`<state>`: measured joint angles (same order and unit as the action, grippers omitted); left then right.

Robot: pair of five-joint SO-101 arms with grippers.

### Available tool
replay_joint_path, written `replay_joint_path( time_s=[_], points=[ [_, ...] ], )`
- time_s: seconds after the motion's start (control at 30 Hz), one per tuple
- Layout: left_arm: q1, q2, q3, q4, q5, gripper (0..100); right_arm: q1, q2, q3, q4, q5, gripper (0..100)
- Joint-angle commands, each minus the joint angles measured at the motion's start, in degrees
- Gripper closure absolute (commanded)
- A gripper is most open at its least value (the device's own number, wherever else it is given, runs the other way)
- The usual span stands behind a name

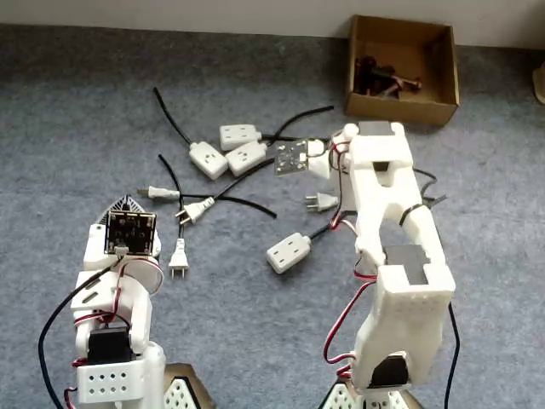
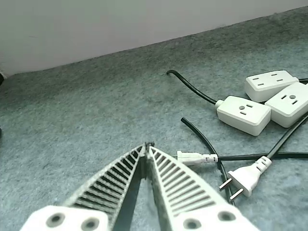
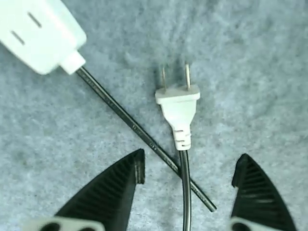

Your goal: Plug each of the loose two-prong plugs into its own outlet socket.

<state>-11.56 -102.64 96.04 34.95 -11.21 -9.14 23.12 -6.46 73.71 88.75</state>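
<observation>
left gripper (image 2: 147, 147) pinched shut, holding nothing, low over the grey carpet (image 1: 77, 111) toward its near left corner, arm folded back; right gripper (image 3: 191, 156) spread wide, straddling a white two-prong plug (image 3: 178, 103) lying flat mid-carpet, fingers clear of it, arm stretched far forward; black cable (image 3: 139, 132) crossing beside that plug, joined to a white socket (image 3: 41, 33); another plug (image 2: 245, 178) ahead of the left gripper; cluster of three sockets (image 1: 239, 136) beyond; cardboard box (image 1: 400, 68) at the far right corner
</observation>
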Motion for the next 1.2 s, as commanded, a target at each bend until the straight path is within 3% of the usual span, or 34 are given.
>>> replay_joint_path(
  time_s=[0.0,0.6,0.87,1.17],
  points=[
    [1.36,-0.13,1.19,-0.09,-0.70,99,-1.71,-0.22,-3.47,0.84,0.62,71.7],
    [1.36,-0.13,1.19,-0.09,-0.70,99,-2.33,3.03,-3.82,0.57,0.70,71.8],
    [1.36,-0.13,1.19,-0.09,-0.70,99,-2.33,3.03,-3.47,0.57,0.70,91.8],
    [1.36,-0.13,1.19,-0.09,-0.70,99,-2.33,3.12,-3.47,0.31,0.70,91.3]
  ],
)
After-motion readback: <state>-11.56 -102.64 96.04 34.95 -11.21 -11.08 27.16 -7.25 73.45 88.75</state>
